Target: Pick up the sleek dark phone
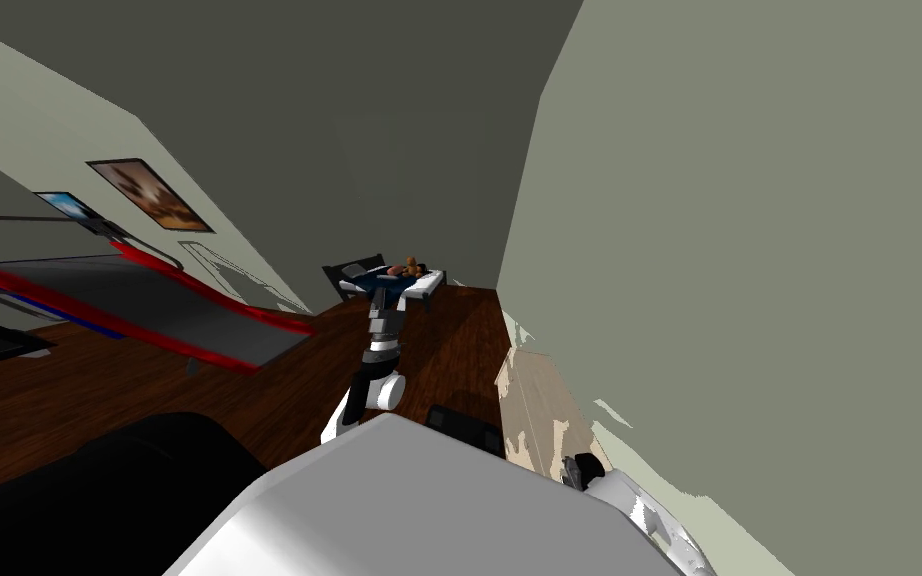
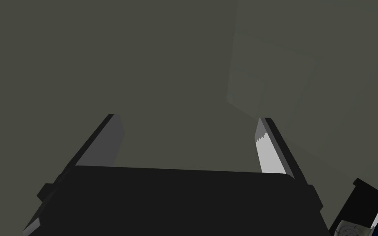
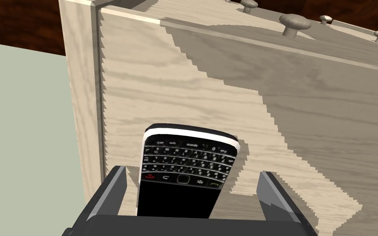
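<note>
On top of the light wood drawer unit [image 3: 307,102], the phone [image 3: 186,170] lies flat, keypad up: black body, pale rim at the far end. It sits near the unit's side edge, close to the pale green wall [image 3: 20,123]. The drawer knobs [image 3: 294,21] line the far edge, well apart from it.

Right end effector [image 3: 192,171] is positioned over the phone with fingers spread, one on each long side. The near end of the phone runs under the dark gripper body. Neither finger [image 3: 116,184] looks to be touching yet. The approach straddles the narrow width, which makes sense: it's the only dimension those thin blades can span, and the long sides give parallel faces to press on.

The phone is off-centre in the gap, nearer the wall-side finger and slightly skewed to the finger line. My read: on closing, that finger contacts first and nudges the phone across until the other one meets it. Should self-centre, though a thin slab on smooth wood could also slide or pivot out.

Can't tell from this view how low the fingertips are against the phone's thickness. If they're too high, the blades only catch the top edge.

Left end effector [image 2: 190,119] is idle with fingers spread. That arm [image 1: 381,345] is stretched forward over the dark floor, clear of the work.

Step in hand: pre-grasp aligned, squeeze and lift not yet done.
</note>
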Controlling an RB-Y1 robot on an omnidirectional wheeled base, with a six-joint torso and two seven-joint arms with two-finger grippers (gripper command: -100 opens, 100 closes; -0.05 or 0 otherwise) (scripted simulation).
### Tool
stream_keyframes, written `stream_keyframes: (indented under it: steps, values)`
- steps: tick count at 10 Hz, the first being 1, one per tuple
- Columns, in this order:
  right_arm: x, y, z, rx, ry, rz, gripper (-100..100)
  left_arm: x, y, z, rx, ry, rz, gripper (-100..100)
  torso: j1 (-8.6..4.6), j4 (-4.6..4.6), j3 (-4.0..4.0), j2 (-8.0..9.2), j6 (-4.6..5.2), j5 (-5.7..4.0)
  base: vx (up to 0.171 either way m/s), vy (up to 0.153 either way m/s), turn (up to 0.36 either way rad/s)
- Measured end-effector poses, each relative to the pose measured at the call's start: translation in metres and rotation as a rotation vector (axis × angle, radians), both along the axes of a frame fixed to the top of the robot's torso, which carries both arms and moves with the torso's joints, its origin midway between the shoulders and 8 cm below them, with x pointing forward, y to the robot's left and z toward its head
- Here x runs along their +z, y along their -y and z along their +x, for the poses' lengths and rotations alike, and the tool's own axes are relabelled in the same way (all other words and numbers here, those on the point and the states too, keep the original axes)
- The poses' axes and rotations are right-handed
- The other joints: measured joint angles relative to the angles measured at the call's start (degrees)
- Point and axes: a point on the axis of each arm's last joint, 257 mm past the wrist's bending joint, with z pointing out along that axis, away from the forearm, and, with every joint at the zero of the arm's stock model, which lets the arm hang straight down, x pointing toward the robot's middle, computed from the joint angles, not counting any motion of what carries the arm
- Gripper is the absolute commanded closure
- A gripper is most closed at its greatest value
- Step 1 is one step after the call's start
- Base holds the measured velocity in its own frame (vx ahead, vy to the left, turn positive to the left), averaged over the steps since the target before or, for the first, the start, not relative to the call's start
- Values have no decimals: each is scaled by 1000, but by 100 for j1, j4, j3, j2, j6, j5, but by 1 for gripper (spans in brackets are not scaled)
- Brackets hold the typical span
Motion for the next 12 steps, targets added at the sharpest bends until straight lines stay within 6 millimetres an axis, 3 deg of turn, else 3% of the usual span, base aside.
stream_keyframes:
  steps: [1, 5, 6, 7, 11, 12]
  values:
    - [-1, 0, 0, 1, 1, 0, 100, 0, 0, 0, 0, 0, 0, 0, 3, 1, 1, 2, 0, 1, -2, -2, -12]
    - [-1, 0, -1, -2, -2, 0, 100, 0, 0, 0, 0, 0, 0, 0, 4, 4, 2, 1, -7, 0, 0, 0, 0]
    - [-1, 0, -1, -1, -2, -1, 0, 0, 0, 0, 0, 0, 0, 0, 5, 4, 2, 1, -5, 0, 0, 0, 0]
    - [-1, 0, -1, -1, -2, 0, 100, 0, 0, 0, 0, 0, 0, 0, 5, 4, 2, 1, -5, 0, -11, 15, -33]
    - [15, 3, 8, 9, 0, 1, 100, 0, 0, 0, 0, 0, 0, 0, 16, 5, 7, 9, -4, 3, -16, 20, -15]
    - [15, 2, 8, 8, 0, 1, 0, 0, 0, 0, 0, 0, 0, 0, 11, 4, 5, 6, -3, 2, 0, 0, 0]
